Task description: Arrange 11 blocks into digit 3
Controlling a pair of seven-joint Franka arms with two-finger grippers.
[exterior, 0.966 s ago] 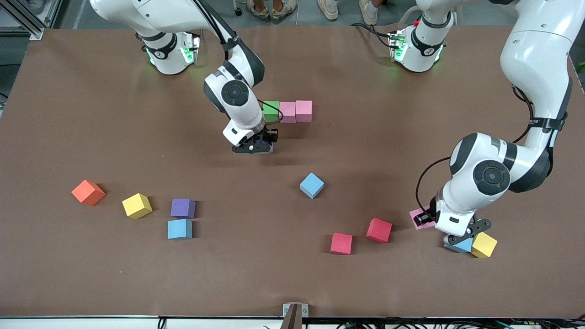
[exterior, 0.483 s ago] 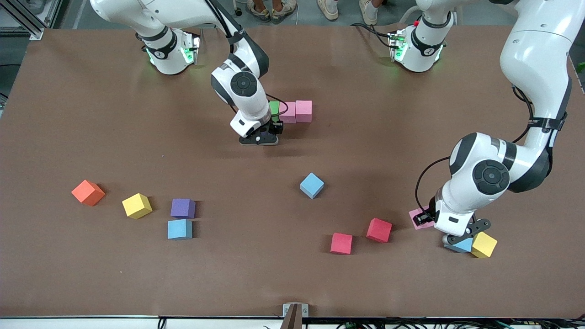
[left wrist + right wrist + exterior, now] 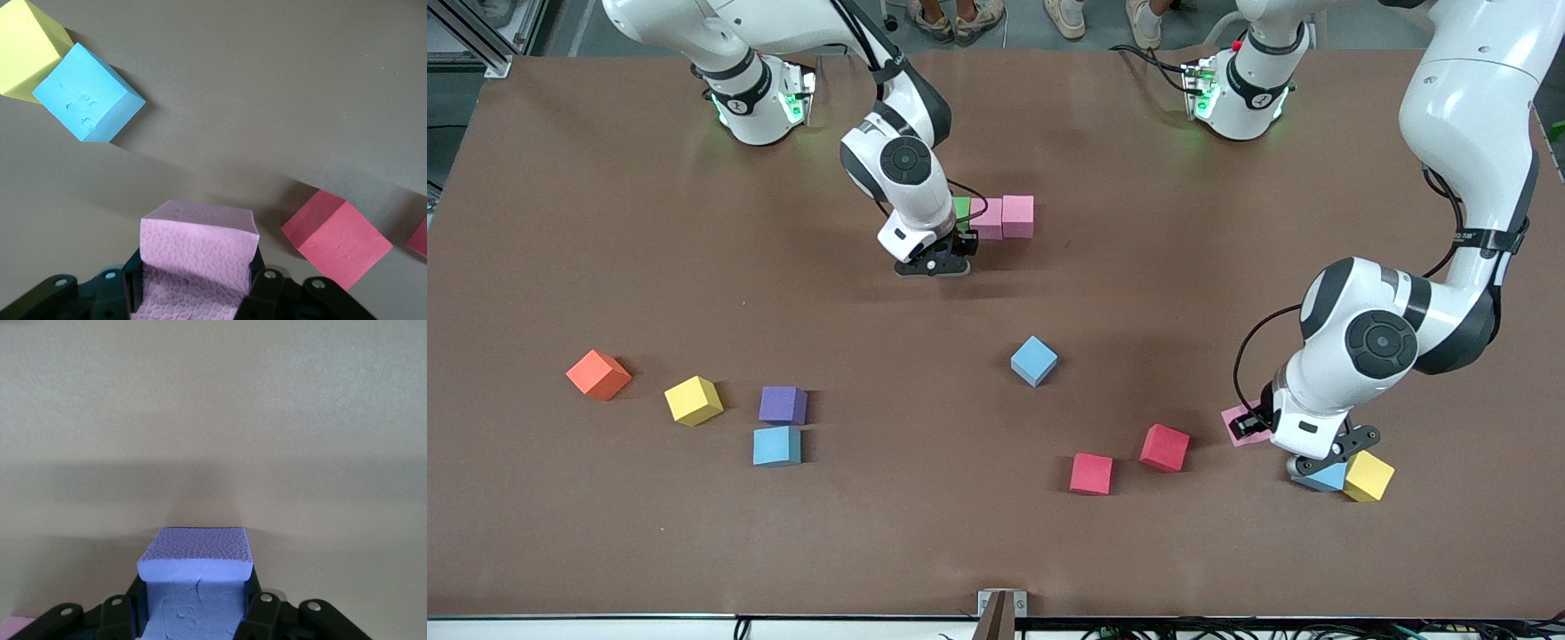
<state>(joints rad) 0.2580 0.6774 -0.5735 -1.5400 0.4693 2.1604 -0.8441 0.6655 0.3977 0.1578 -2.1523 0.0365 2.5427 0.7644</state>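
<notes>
A green block (image 3: 960, 210) and two pink blocks (image 3: 1002, 217) form a touching row near the robots' bases. My right gripper (image 3: 932, 265) is shut on a purple block (image 3: 195, 587), low over the table beside the green block. My left gripper (image 3: 197, 293) is shut on a pink block (image 3: 198, 247), between a red block (image 3: 337, 238) and a light blue block (image 3: 88, 93) that touches a yellow one (image 3: 1369, 476). Loose on the table lie yellow (image 3: 694, 400), purple (image 3: 783, 404), light blue (image 3: 776, 446), light blue (image 3: 1034, 360) and red (image 3: 1091, 473) blocks.
An orange cube (image 3: 598, 374) sits toward the right arm's end of the table, beside the yellow block there. A metal bracket (image 3: 1001, 606) sticks up at the table edge nearest the front camera. The brown tabletop (image 3: 605, 222) spreads wide around the row.
My right gripper has carried the purple block toward the green block, close beside it. The left arm has hardly moved and still grips the pink block.
</notes>
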